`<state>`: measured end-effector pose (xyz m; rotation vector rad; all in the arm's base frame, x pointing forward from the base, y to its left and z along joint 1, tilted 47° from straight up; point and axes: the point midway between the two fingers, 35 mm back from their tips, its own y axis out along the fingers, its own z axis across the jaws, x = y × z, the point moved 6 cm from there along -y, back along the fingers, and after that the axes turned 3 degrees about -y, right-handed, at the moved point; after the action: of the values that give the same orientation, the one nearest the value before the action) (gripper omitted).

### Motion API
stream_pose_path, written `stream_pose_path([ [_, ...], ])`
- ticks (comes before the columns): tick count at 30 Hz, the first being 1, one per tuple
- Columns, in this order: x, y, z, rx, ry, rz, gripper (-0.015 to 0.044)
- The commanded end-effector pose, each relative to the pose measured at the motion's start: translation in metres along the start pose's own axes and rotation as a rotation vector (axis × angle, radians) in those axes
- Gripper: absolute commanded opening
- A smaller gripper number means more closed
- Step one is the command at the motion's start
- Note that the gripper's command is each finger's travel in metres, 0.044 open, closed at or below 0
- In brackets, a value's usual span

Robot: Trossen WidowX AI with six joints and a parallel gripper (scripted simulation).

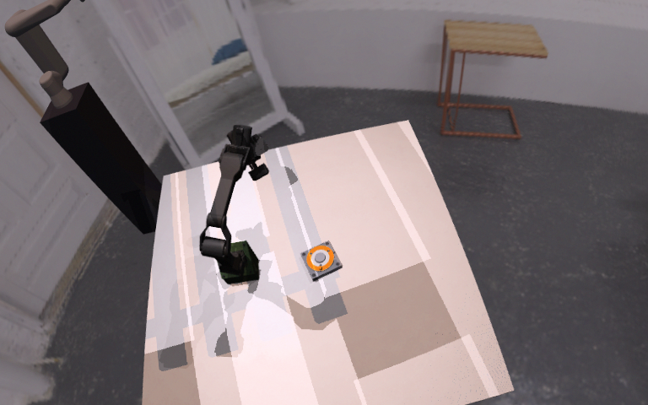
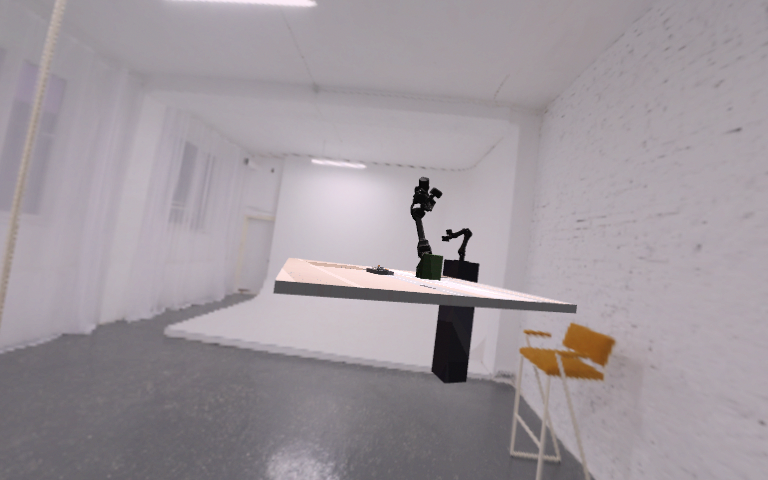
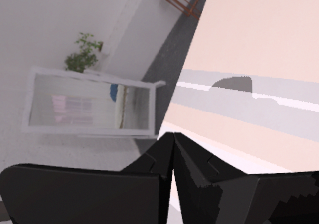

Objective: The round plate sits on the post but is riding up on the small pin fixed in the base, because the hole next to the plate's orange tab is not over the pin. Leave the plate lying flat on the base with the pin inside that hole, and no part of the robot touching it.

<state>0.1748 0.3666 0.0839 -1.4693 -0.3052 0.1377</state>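
Observation:
The round plate (image 1: 310, 260) shows in the top view as an orange ring with a pale centre around the round grey post (image 1: 320, 257). It sits on the square grey base (image 1: 337, 263), which has dark spots at its corners. In the exterior view the base (image 2: 380, 271) is a small dark slab. The plate's tilt, its tab, the hole and the pin are too small to make out. My gripper (image 3: 173, 139) is shut and empty. It is raised high over the table's back left part, well away from the plate and not touching it.
The table (image 1: 382, 220) (image 2: 340, 289) carries my arm's green mounting block (image 1: 247, 258) (image 2: 430, 267) left of the base in the top view. A second arm stands on a black pedestal (image 1: 101, 160) (image 2: 452, 344) beyond the table's edge. A mirror (image 3: 85, 110) stands behind the table.

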Motion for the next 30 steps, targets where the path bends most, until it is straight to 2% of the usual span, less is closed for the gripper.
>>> stream_pose_path([
  [1, 0.02, 0.002, -0.045, -0.109, 0.024, -0.027, 0.0],
  [6, 0.048, 0.0, -0.143, -0.331, 0.101, -0.041, 0.0],
  [8, 0.05, -0.001, -0.156, -0.361, 0.11, -0.038, 0.0],
  [10, 0.052, -0.004, -0.194, -0.448, 0.135, -0.021, 0.0],
  [14, 0.043, -0.013, -0.272, -0.63, 0.181, 0.05, 0.0],
  [16, 0.041, -0.015, -0.284, -0.657, 0.187, 0.064, 0.0],
  [22, 0.009, -0.037, -0.38, -0.868, 0.226, 0.243, 0.0],
  [30, 0.002, -0.038, -0.392, -0.888, 0.23, 0.269, 0.0],
])
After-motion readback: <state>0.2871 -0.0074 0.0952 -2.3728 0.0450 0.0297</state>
